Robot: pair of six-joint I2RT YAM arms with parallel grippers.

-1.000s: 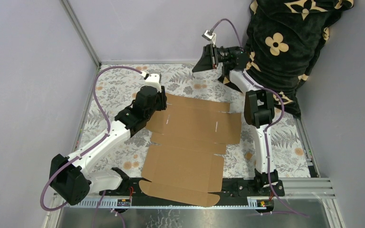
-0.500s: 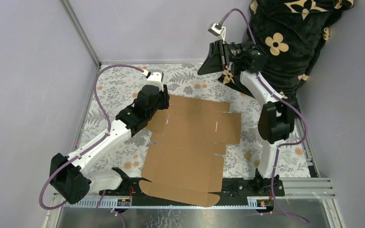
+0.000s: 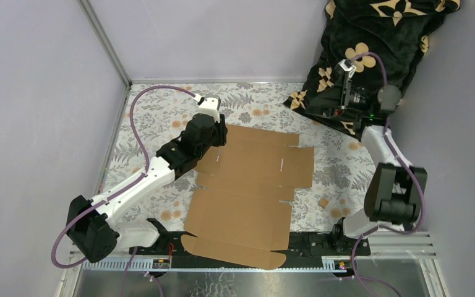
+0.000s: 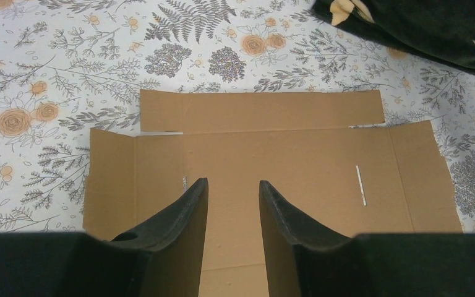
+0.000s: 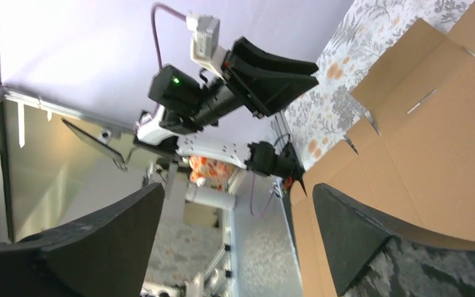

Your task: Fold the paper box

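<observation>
The paper box [image 3: 247, 185] lies flat and unfolded on the floral table, a brown die-cut sheet with its flaps spread; its near flap overhangs the arm bases. My left gripper [image 3: 220, 133] hovers above the sheet's far left panel. In the left wrist view the left gripper [image 4: 233, 184] is open with only bare paper box [image 4: 297, 154] between its fingers. My right gripper [image 3: 329, 104] is off the sheet at the far right, over the black blanket. In the right wrist view the right gripper [image 5: 238, 189] stands wide open and empty, with the paper box [image 5: 445, 142] at the right.
A black blanket [image 3: 377, 37] with beige flowers is heaped in the far right corner and spills onto the table. Grey walls and a metal post [image 3: 105, 43] close the left and back. A metal rail [image 3: 396, 244] runs along the near edge.
The right arm swung from high near the back wall to the right over the blanket, and its jaws opened wide. The left gripper edged slightly right over the sheet.
</observation>
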